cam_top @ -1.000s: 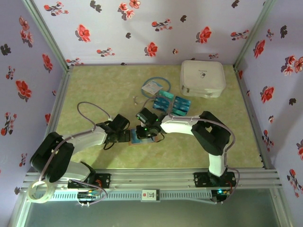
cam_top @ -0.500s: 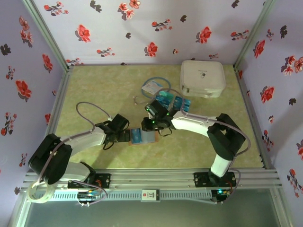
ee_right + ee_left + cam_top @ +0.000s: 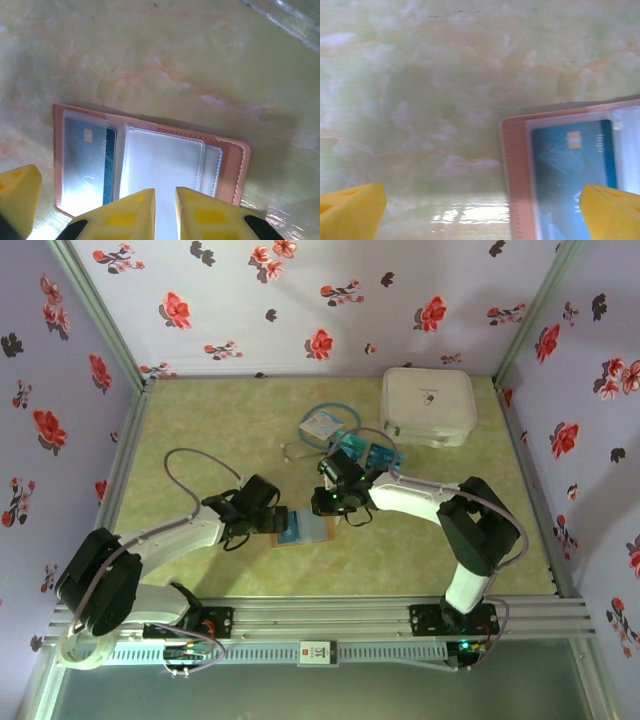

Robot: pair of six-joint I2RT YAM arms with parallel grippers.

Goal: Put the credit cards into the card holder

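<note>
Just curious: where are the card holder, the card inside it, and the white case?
card holder point(image 3: 235, 170): right wrist view, leather right edge
blue card point(image 3: 90, 150): right wrist view, its middle under the sleeve
white case point(image 3: 428, 405): top view, middle of lid

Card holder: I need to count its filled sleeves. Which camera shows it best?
The right wrist view: the card holder lies open and whole, with one blue card in its left sleeve and the other sleeves looking empty. The left wrist view crops it to that card's end. The top view shows it small, without detail.

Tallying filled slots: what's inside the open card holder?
One blue card sits in the card holder's left sleeve; the middle sleeve looks empty. Anything beneath the sleeves is hidden.
</note>
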